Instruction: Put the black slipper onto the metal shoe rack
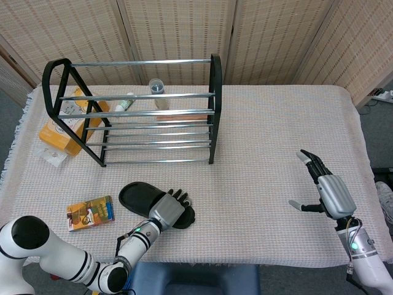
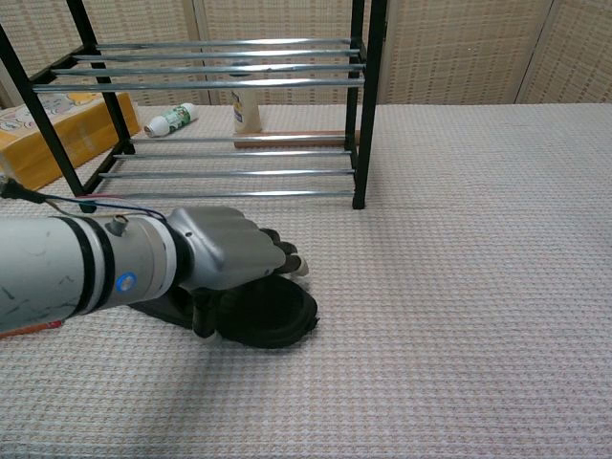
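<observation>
While my left hand [image 1: 167,209] sits on the black slipper [image 1: 142,199], fingers curled over its toe end, it's lying on the table [image 1: 264,153] in front of the metal shoe rack [image 1: 132,110]; right hand [image 1: 326,189] hovers with fingers spread

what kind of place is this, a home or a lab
Probably a staged test setup, not a lived-in home: a cloth-covered table carries a metal shoe rack, woven folding screens wall it off, and a robot hand rests on a black slipper.
</observation>
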Robot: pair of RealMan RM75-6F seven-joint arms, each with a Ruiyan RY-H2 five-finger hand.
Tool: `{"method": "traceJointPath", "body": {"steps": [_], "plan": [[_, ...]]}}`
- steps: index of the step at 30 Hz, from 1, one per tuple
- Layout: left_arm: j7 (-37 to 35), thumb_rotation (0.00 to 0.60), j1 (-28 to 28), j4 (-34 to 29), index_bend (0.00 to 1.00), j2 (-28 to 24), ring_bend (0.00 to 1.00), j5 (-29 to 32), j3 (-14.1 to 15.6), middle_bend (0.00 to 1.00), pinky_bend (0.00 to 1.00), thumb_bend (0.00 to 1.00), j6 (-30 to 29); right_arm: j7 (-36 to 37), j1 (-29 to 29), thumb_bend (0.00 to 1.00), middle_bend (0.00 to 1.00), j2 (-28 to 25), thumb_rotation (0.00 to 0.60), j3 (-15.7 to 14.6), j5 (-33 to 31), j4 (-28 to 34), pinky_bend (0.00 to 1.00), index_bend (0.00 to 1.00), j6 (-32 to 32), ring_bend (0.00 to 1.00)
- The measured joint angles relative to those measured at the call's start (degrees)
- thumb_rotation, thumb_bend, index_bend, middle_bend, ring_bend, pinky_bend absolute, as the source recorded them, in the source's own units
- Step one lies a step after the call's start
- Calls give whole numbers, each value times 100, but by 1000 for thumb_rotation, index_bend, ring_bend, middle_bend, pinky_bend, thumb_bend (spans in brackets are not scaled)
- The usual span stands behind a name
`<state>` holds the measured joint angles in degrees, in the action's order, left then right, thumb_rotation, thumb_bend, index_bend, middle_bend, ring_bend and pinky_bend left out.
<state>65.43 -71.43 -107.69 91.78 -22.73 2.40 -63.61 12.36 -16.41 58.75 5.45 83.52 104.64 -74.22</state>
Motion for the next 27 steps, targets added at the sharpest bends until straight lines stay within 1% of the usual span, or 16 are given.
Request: {"method": "traceJointPath", "body": {"steps": [4, 6, 9, 13, 16, 20, 22, 25, 27], "plan": [[-32, 600, -9, 79, 179, 35, 49, -22, 13, 144, 194, 229, 47, 5, 5, 40, 3, 19, 600, -5, 4, -14, 210, 0, 20, 8], [-68, 600, 0, 141, 229, 64, 77, -117, 20, 180, 194, 229, 53, 12, 16, 40, 3, 25, 600, -6, -9, -22, 210, 0, 22, 8], [-137, 600, 24, 214, 279, 83, 102, -276, 45, 214, 205, 229, 77, 21, 34, 40, 3, 26, 600, -4, -33, -33, 210, 0, 19, 8], [-220, 600, 66, 261, 309, 86, 125, -474, 67, 237, 223, 229, 75, 35, 47, 40, 3, 30, 600, -1, -46, -39, 210, 0, 31, 8], [-314, 600, 122, 310, 340, 94, 173, -686, 86, 282, 233, 229, 57, 32, 40, 40, 3, 38, 600, 3, -48, -43, 210, 0, 55, 8], [-439, 600, 224, 396, 428, 97, 251, -1091, 143, 377, 266, 229, 12, 20, 35, 40, 3, 48, 600, 19, -66, -44, 210, 0, 72, 8], [-478, 600, 275, 418, 473, 84, 293, -1319, 190, 430, 313, 228, -22, 13, 33, 40, 3, 55, 600, 24, -75, -44, 210, 0, 83, 8], [-490, 600, 358, 418, 504, 29, 318, -1729, 311, 461, 363, 229, -89, 0, 29, 40, 3, 71, 600, 33, -80, -47, 210, 0, 89, 8], [-457, 600, 408, 395, 512, -23, 324, -1991, 407, 468, 373, 228, -143, -5, 30, 40, 3, 82, 600, 36, -80, -49, 210, 0, 91, 8]]}}
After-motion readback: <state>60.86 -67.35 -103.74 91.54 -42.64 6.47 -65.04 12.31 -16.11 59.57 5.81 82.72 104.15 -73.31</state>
